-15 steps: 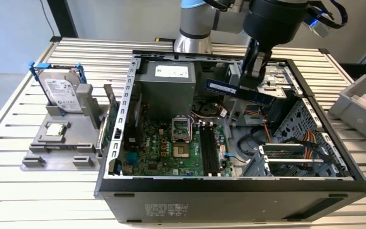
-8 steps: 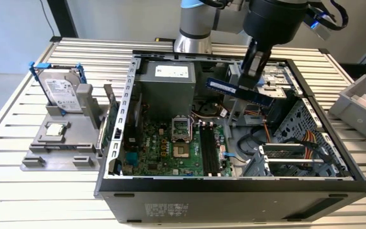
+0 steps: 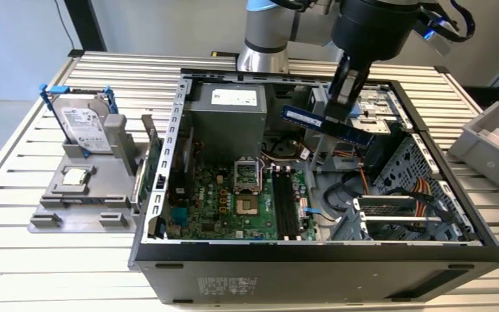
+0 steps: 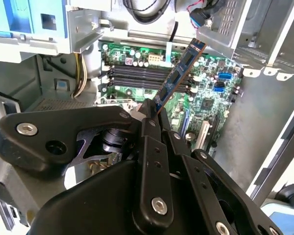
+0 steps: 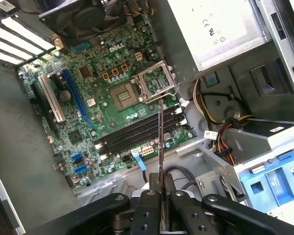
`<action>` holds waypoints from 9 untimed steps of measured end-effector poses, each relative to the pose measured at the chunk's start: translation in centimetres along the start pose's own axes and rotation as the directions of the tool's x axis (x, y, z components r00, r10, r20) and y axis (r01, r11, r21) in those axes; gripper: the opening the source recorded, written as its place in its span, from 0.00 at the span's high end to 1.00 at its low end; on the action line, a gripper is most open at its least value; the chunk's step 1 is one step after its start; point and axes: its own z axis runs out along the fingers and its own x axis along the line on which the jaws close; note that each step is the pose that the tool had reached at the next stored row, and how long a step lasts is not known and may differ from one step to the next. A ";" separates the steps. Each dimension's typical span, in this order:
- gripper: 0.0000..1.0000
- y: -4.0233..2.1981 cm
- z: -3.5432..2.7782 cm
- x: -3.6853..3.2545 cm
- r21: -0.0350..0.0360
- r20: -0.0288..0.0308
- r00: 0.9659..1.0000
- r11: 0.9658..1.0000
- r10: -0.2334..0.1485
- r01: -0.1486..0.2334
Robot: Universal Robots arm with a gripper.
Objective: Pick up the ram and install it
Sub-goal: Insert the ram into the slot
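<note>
Ram point(image 3: 304, 117) pinched in end effector point(image 3: 334, 119), above motherboard point(image 3: 236, 195).

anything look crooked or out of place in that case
Nothing looks damaged or spilled. The ram, clamped in the gripper over the open case, lies crosswise to the empty black slots, so it isn't lined up.

Blue ram point(image 3: 303, 117); green motherboard point(image 3: 208, 196).
</note>
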 end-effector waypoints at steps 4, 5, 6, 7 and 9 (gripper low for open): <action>1.00 0.00 0.03 0.00 -0.001 0.001 0.999 0.999 0.050 -0.050; 1.00 0.00 0.03 0.00 -0.001 0.001 0.998 0.998 0.065 -0.065; 1.00 0.00 0.03 0.00 -0.001 0.002 0.997 0.997 0.081 -0.081; 1.00 0.00 0.04 0.00 -0.002 0.002 0.995 0.995 0.096 -0.096; 1.00 0.00 0.05 0.00 -0.002 0.002 0.992 0.992 0.127 -0.127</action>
